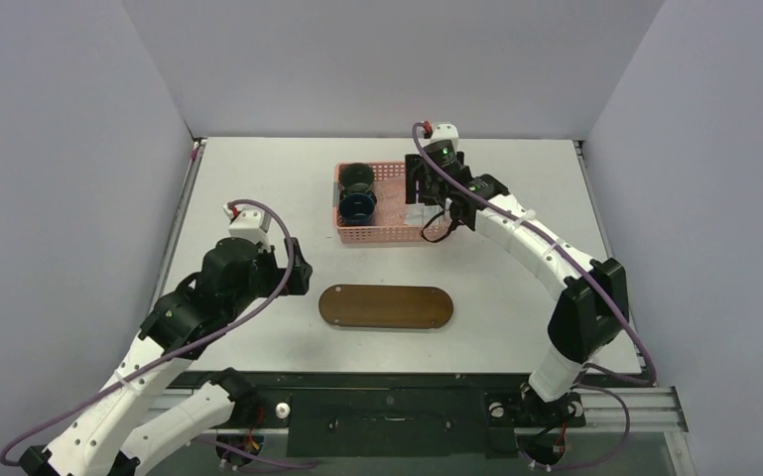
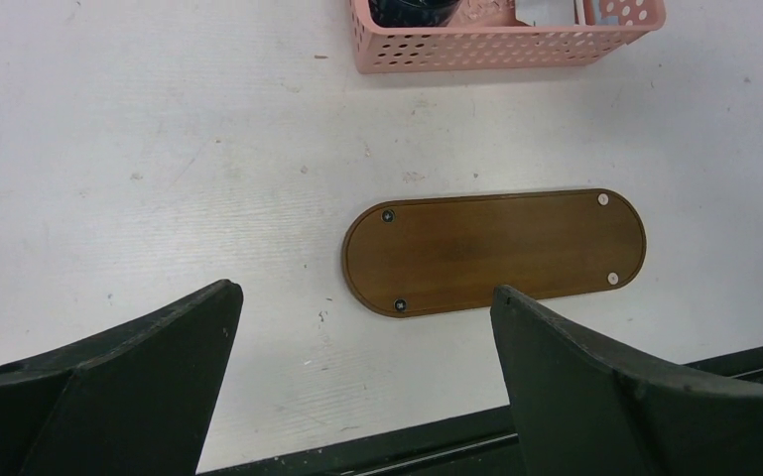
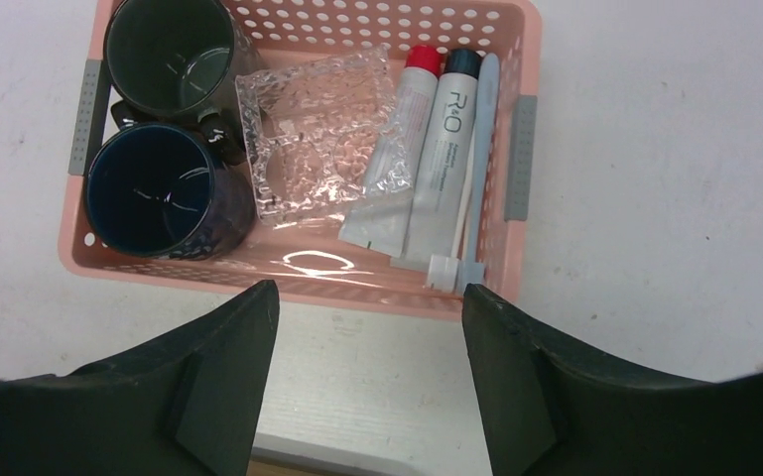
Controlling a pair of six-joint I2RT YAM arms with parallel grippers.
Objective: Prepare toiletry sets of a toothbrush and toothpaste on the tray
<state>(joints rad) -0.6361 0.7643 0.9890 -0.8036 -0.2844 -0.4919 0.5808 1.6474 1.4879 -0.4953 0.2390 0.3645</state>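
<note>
Top external view: a white table (image 1: pixel 258 198) closed in by plain pale grey walls (image 1: pixel 387 59) at the back and both sides.

Its matte surface is scuffed and speckled with small marks, and a black rail (image 1: pixel 387 409) runs along the near edge. The tray (image 1: pixel 386 305), a dark brown oval, lies flat by the middle of the near edge, lengthwise to it. A pink basket (image 1: pixel 382 234) sits toward the far edge, holding two dark mugs (image 3: pixel 164 193), crumpled clear plastic (image 3: pixel 317 139), two toothpaste tubes (image 3: pixel 442 149) and two toothbrushes (image 3: pixel 476 159). The left gripper (image 2: pixel 362 291) hangs over the table left of the tray, fingers spread wide, gripping nothing. The right gripper (image 3: pixel 367 289) hangs above the basket's near rim, fingers parted, gripping nothing.
</note>
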